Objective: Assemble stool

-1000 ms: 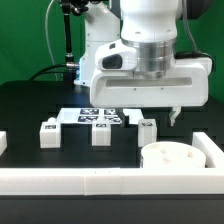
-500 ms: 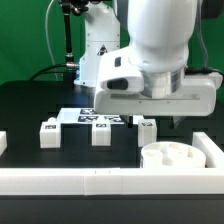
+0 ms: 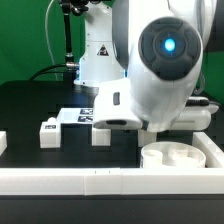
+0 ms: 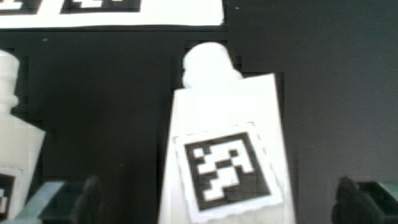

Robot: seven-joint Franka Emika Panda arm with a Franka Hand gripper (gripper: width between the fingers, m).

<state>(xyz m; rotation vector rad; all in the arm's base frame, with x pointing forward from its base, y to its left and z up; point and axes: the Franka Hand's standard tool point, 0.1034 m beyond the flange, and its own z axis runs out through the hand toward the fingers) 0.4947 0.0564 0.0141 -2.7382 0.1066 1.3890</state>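
Observation:
In the wrist view a white stool leg (image 4: 222, 150) with a black-and-white tag lies on the black table, between the two dark fingers of my gripper (image 4: 217, 205). The jaws stand open, with a gap on each side of the leg. Part of another white leg (image 4: 11, 110) lies beside it. In the exterior view the round white seat disc (image 3: 170, 155) sits at the front right, and two legs (image 3: 48, 133) (image 3: 100, 133) stand to its left. The arm's body hides the gripper and the top of the third leg there.
The marker board (image 3: 75, 115) lies behind the legs and also shows in the wrist view (image 4: 107, 8). A long white border rail (image 3: 100, 180) runs along the front edge and turns up on the exterior view's right (image 3: 214, 150). A dark stand rises at the back left.
The arm has come down and tilted toward the camera, now hiding the top of the third leg and the gripper fingers that showed above it earlier.

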